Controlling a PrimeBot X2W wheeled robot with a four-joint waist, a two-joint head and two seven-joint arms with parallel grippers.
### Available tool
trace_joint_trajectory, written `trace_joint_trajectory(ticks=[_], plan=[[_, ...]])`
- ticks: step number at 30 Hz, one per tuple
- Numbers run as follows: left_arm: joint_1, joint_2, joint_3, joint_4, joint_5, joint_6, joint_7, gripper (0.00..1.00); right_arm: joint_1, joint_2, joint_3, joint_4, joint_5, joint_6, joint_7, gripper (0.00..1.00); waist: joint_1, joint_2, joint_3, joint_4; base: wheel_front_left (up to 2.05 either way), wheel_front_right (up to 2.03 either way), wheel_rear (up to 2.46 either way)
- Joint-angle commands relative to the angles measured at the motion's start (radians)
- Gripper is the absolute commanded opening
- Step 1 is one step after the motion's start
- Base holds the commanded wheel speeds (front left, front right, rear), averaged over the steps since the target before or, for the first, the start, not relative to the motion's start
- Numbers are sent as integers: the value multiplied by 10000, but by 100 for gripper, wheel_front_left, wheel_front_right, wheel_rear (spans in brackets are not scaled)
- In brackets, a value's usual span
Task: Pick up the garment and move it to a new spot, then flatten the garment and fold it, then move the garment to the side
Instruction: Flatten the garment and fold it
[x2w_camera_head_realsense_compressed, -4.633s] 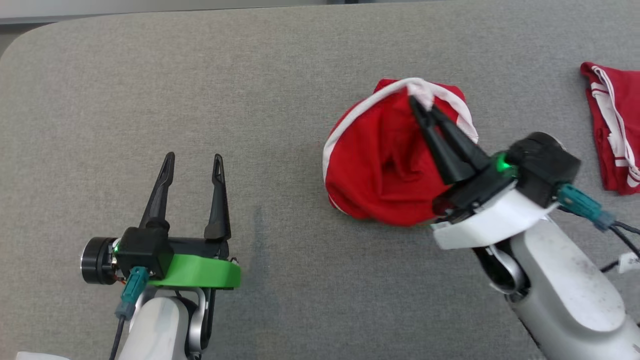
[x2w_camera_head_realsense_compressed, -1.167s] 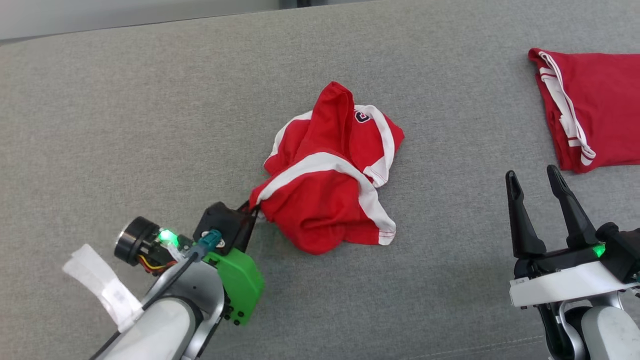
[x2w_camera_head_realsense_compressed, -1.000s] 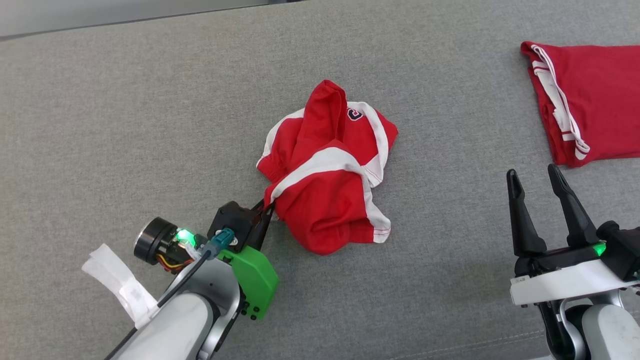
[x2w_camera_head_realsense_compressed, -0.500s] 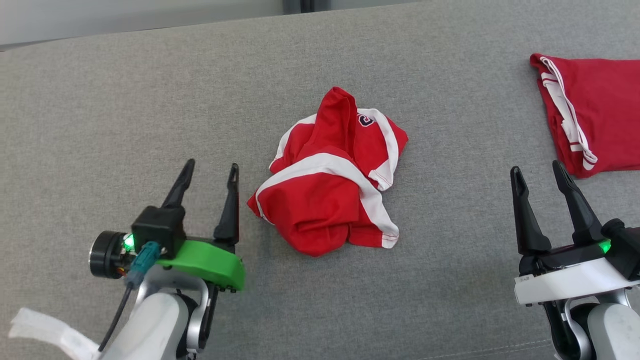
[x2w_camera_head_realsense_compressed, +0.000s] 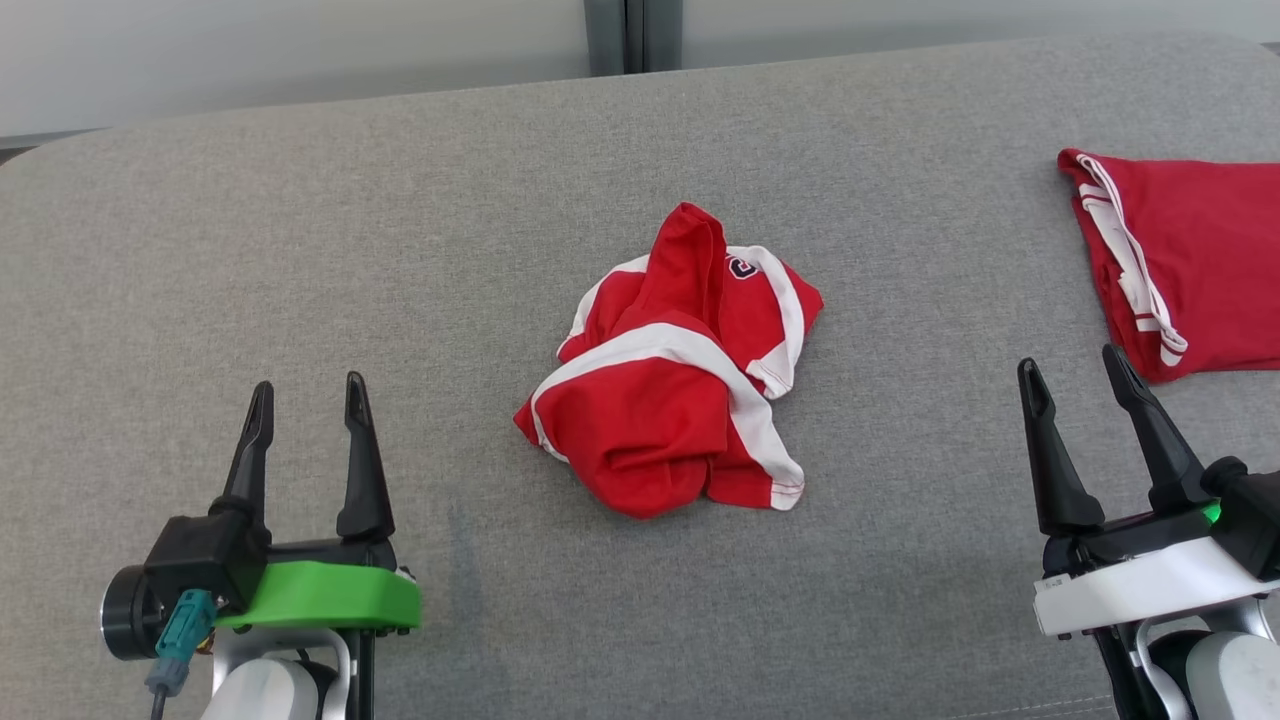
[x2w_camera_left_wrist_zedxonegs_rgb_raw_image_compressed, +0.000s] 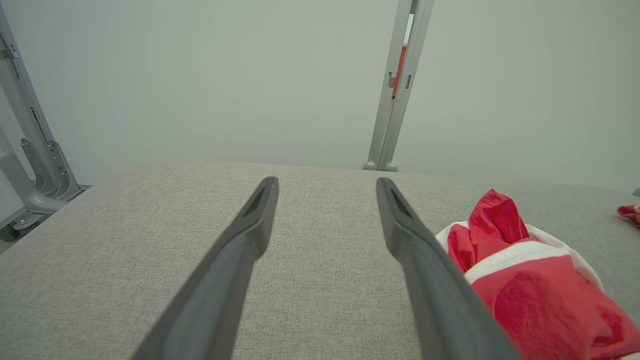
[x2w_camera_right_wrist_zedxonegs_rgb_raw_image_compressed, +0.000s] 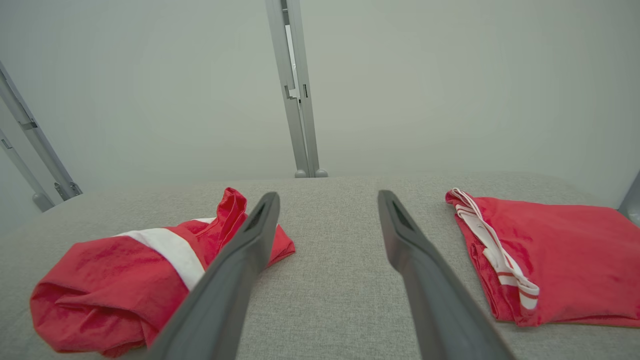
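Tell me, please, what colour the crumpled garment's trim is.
White; best in the head view, on the garment.

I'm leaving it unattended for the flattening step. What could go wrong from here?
1. The crumpled garment is a bunched heap of overlapping folds; a pinch may well catch several layers and lift a lump rather than one edge.
2. The folded garment lies close beyond the open right gripper; spreading toward that side might disturb it, or it could be grabbed by mistake, being the same red.
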Motion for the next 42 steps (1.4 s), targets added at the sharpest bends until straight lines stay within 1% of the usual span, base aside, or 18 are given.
trace_joint_trajectory(ticks=[1, 11, 16, 20, 23, 27, 29, 32, 33, 34, 35, 38, 42], plan=[[155, 13, 76, 5, 57, -28, -52, 100, 99, -5, -31, -70, -76, -9, 41, 100, 0, 0, -56, 5, 0, 0, 0], [165, -77, 218, -15, 292, -73, -83, 100, 175, 57, -118, -129, -125, -9, 174, 100, 0, 0, -105, 41, 0, 0, 0], [-146, -176, 156, -113, 440, -154, -90, 100, 64, -137, 128, 173, -47, -8, 336, 100, 0, 0, 141, 303, 0, 0, 0], [-435, -285, 168, -241, 638, -271, -92, 100, -200, -347, 856, 784, 139, -8, 427, 100, 0, 0, 509, 643, 0, 0, 0], [-650, -455, 205, -296, 792, -394, -86, 100, -556, -448, 1949, 1563, 354, -8, 468, 100, 0, 0, 822, 955, 0, 0, 0], [-869, -660, 265, -255, 996, -555, -85, 100, -1169, -421, 3078, 2780, 682, -9, 355, 100, 0, 0, 1087, 1299, 0, 0, 0], [-936, -771, 312, -221, 1096, -611, -86, 100, -1537, -356, 3460, 3405, 816, -9, 284, 100, 0, 0, 1160, 1393, 0, 0, 0], [-972, -898, 391, -172, 1225, -713, -86, 100, -1979, -280, 3739, 4184, 999, -9, 49, 100, 0, 0, 1199, 1472, 0, 0, 0], [-963, -945, 436, -153, 1248, -749, -86, 100, -2089, -280, 3824, 4464, 1038, -9, 26, 36, 0, 0, 1200, 1477, 0, 0, 0], [-951, -983, 459, -151, 1282, -767, -86, 100, -2187, -302, 3837, 4623, 1085, -9, -73, 24, 0, 0, 1201, 1477, 0, 0, 0], [-928, -1026, 494, -144, 1326, -795, -86, 100, -2311, -333, 3811, 4791, 1145, -9, -164, 0, 0, 0, 1199, 1470, 0, 0, 0], [-842, -1094, 614, -135, 1391, -862, -87, 100, -2497, -491, 3555, 4946, 1044, -9, -562, 0, 0, 0, 1179, 1400, 0, 0, 0], [-760, -1156, 757, -131, 1522, -958, -87, 100, -2480, -774, 2620, 4702, 780, -9, -962, 0, 0, 0, 1137, 1234, 0, 0, 0]])
